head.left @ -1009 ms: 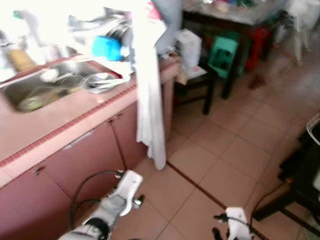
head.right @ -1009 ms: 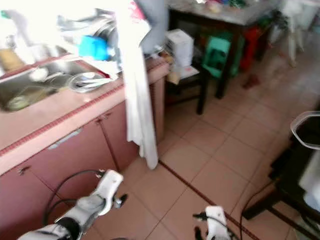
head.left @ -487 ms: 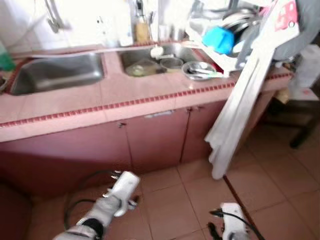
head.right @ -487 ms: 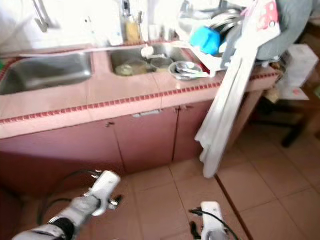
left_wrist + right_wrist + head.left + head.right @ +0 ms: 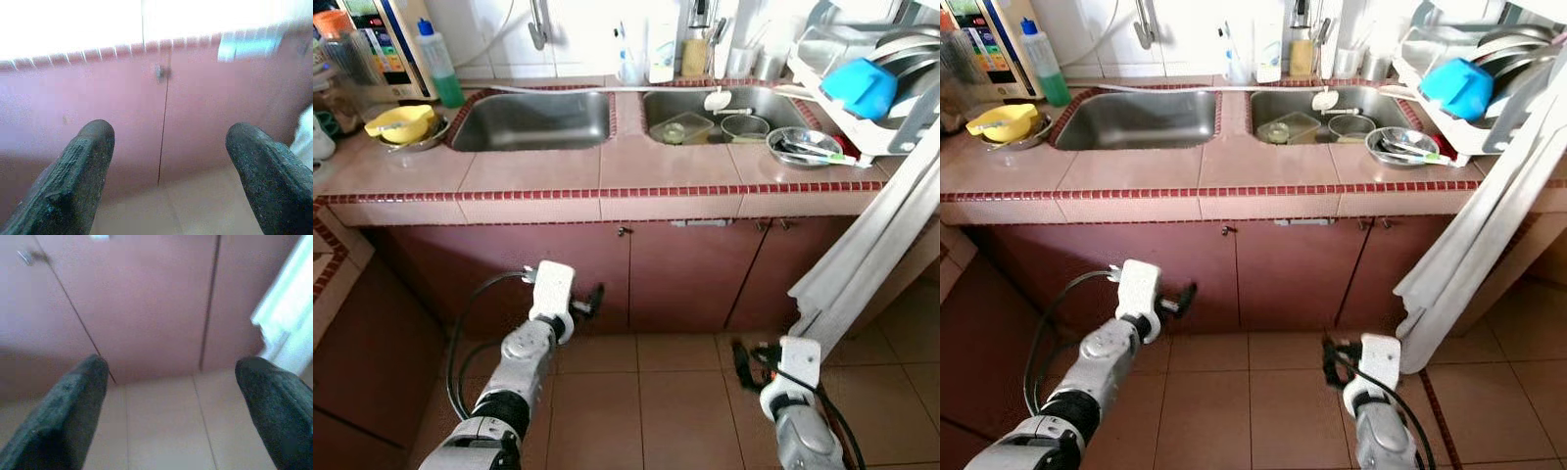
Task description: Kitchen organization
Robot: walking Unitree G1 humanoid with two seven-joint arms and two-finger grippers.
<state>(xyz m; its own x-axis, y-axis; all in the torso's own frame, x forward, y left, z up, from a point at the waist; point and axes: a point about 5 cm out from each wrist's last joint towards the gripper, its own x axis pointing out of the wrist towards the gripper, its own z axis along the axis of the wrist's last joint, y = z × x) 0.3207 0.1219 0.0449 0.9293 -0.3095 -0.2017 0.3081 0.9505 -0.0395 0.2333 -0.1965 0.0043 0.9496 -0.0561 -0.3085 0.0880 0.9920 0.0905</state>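
**Before the tiled counter, both claws low and empty**

Low over the floor tiles (image 5: 675, 392), nearest the camera, the left gripper (image 5: 166, 161) and the right gripper (image 5: 171, 401) both point at the red-brown cabinet doors (image 5: 685, 279). Each has its two black fingers spread wide apart with nothing between them; the wrist views look straight through the gaps at the door panels. The left arm's fingertips (image 5: 595, 294) sit well short of the door below the left basin, not touching it as far as can be seen.

Just to the right of the right arm hangs a long white cloth (image 5: 862, 264), draped down from the counter's right end almost to the floor.

Above the doors runs the pink tiled counter (image 5: 538, 176) with its red trim. Set into it are two steel basins: the left sink (image 5: 533, 119) and the right sink (image 5: 705, 103), which holds a clear container (image 5: 682, 128) and a small bowl (image 5: 745, 126). A steel bowl with utensils (image 5: 803, 147) rests on the counter beside a dish rack (image 5: 862, 127) carrying a blue cup (image 5: 859, 88). At the far left stand a yellow bowl (image 5: 401, 122) and a green bottle (image 5: 438, 64).
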